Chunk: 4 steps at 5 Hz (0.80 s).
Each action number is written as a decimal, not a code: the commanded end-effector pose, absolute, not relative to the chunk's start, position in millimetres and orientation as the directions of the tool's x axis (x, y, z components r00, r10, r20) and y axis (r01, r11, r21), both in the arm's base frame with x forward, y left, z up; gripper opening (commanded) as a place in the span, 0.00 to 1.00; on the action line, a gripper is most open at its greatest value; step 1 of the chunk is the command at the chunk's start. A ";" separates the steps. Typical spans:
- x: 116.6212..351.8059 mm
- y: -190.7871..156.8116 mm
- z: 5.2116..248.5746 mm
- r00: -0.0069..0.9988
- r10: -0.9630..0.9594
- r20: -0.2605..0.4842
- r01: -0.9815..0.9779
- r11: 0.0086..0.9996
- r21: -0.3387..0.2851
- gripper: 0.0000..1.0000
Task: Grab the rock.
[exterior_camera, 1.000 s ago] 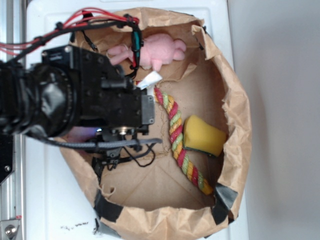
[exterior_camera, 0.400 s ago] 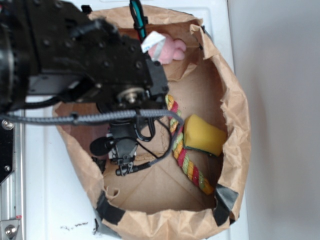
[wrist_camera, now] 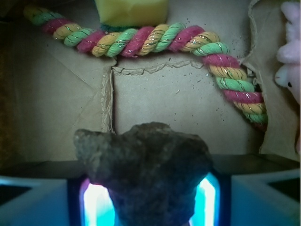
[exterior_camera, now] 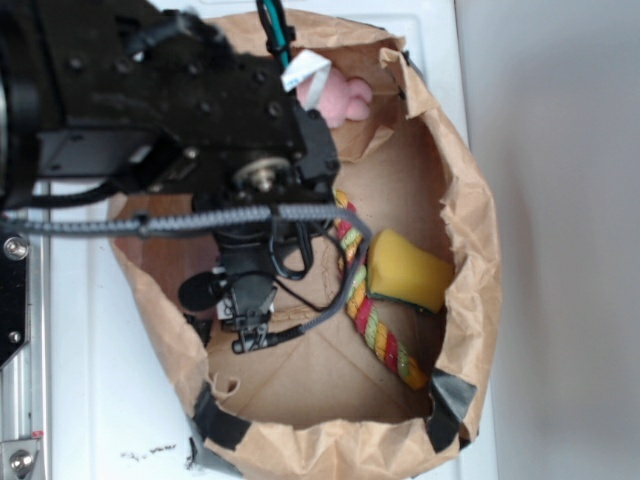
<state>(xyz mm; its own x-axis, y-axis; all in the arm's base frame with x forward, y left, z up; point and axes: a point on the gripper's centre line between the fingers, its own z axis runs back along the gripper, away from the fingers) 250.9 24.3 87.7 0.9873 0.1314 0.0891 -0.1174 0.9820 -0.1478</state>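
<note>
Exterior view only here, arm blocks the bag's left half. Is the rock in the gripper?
Observer: On the wrist view the rock sits between the gripper fingers, filling the gap.
Operator: Fingers touching it?
Observer: The rock covers the glowing cyan pads on both sides; actual contact is hidden behind it, so I can't confirm.
Operator: Anything crowding it?
Observer: No. Bare paper bag floor lies between the rock and the braided rope; the yellow sponge is beyond the rope.
Operator: And the pink toy?
Observer: The pink plush toy is at the far right edge, beside the rope's end, apart from the rock.
</note>
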 end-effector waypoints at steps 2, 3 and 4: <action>269.4 29.9 178.0 0.917 0.191 0.351 -0.140 0.976 -0.166 0.00; 275.7 29.4 186.1 0.903 0.192 0.384 -0.149 0.979 -0.139 0.00; 279.9 27.4 189.8 0.918 0.188 0.350 -0.162 0.982 -0.101 0.00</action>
<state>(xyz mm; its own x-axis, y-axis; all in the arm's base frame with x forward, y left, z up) 277.1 24.3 174.5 0.9340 0.1953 0.2992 -0.1714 0.9797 -0.1042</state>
